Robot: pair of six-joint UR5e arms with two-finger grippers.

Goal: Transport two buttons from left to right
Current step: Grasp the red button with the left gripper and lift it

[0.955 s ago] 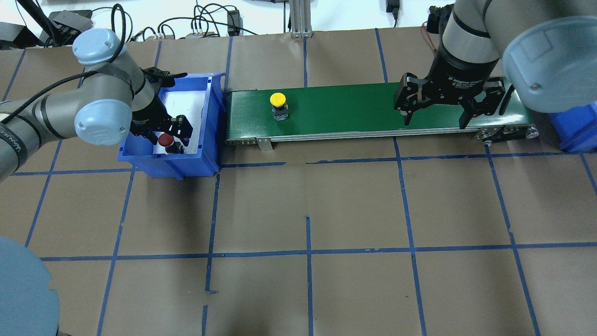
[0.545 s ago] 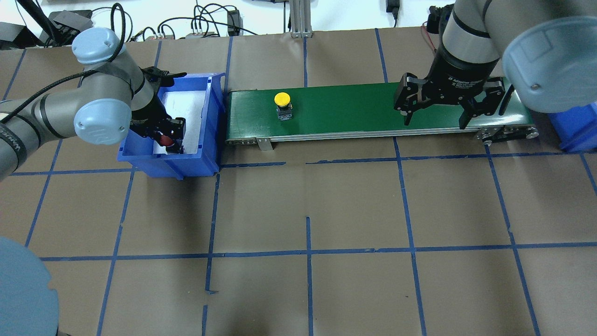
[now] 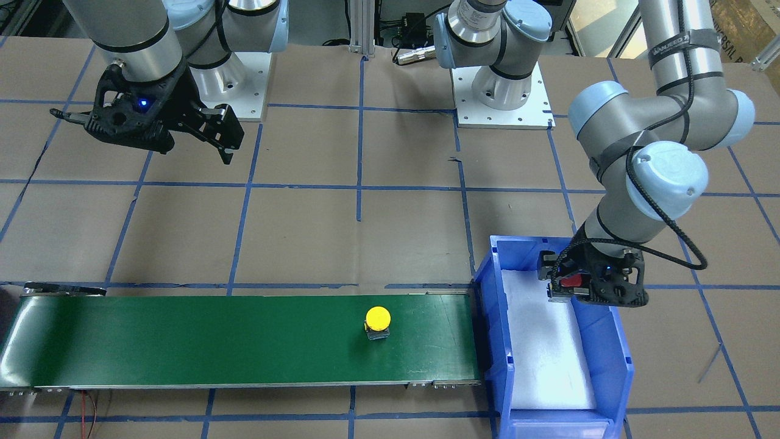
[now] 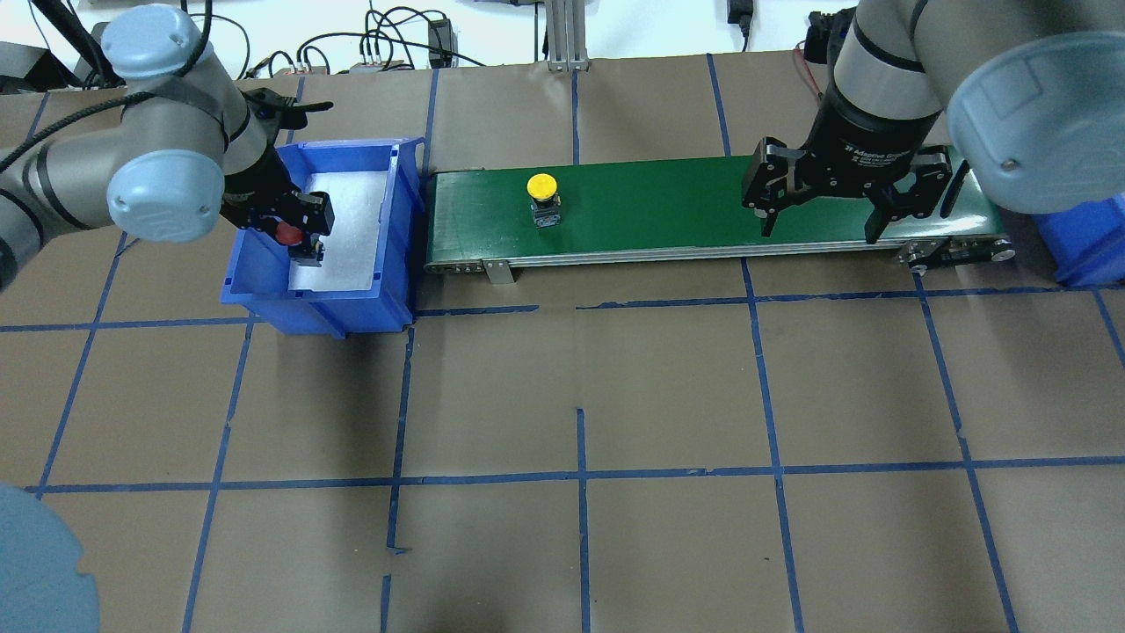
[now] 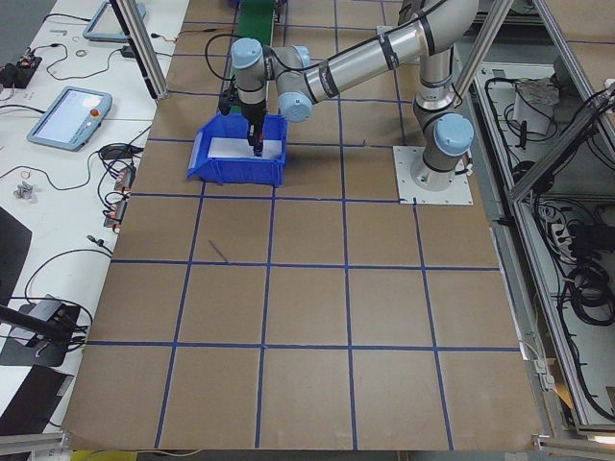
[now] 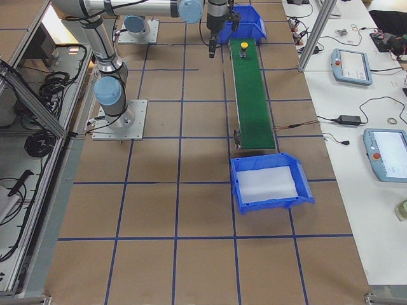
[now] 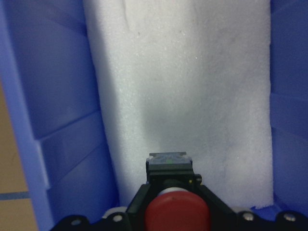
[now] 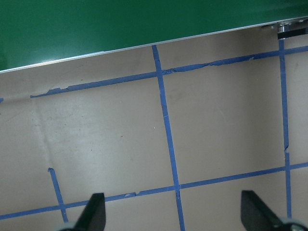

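left jaws pinching red button [image 4: 286, 232], now raised in bin [image 4: 401, 220] | yellow button [image 4: 542, 186] farther along belt [image 4: 668, 207] | right jaws spread, waiting

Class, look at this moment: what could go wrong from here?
1. The left gripper holds the red button inside the blue bin; it may clip the wall when carried out.
2. The right gripper hangs open; a late close could miss the yellow button on the belt.

I counted one yellow button [image 4: 542, 185], one red button [image 4: 286, 232], one green conveyor [image 4: 668, 211], one left tool [image 4: 297, 243], one right tool [image 4: 819, 233] and two blue bins [image 4: 400, 224] [image 4: 1081, 251].
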